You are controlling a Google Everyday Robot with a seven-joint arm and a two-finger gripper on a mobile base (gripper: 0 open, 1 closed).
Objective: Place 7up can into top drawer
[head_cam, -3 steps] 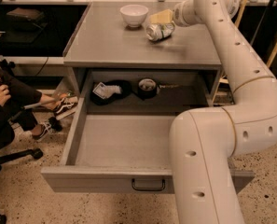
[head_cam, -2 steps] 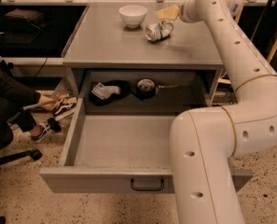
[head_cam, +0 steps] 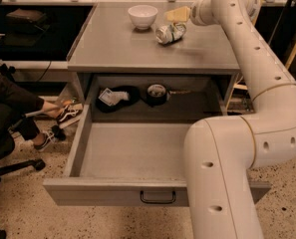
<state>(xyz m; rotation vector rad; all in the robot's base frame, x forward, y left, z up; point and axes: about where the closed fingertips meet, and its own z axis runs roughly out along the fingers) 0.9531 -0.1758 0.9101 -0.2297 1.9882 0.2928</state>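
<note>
The 7up can [head_cam: 170, 33] lies on its side on the grey cabinet top [head_cam: 132, 51], dented, not lifted. The gripper [head_cam: 177, 15] sits just beside it at about one o'clock; it is released, but I cannot tell whether it touches the can at all. A white bowl [head_cam: 142, 16] stands near the can at ten o'clock. At six o'clock from the can, below the top, the top drawer [head_cam: 102, 192] is pulled out, its floor bare in front. A round can on its side may well roll away under a glancing approach, toward the bowl or off the edge, and the dent could make a grip slip. The robot's arm [head_cam: 267, 88] covers the drawer's right side, and the dark things [head_cam: 118, 96] at its back are hard to name.
</note>
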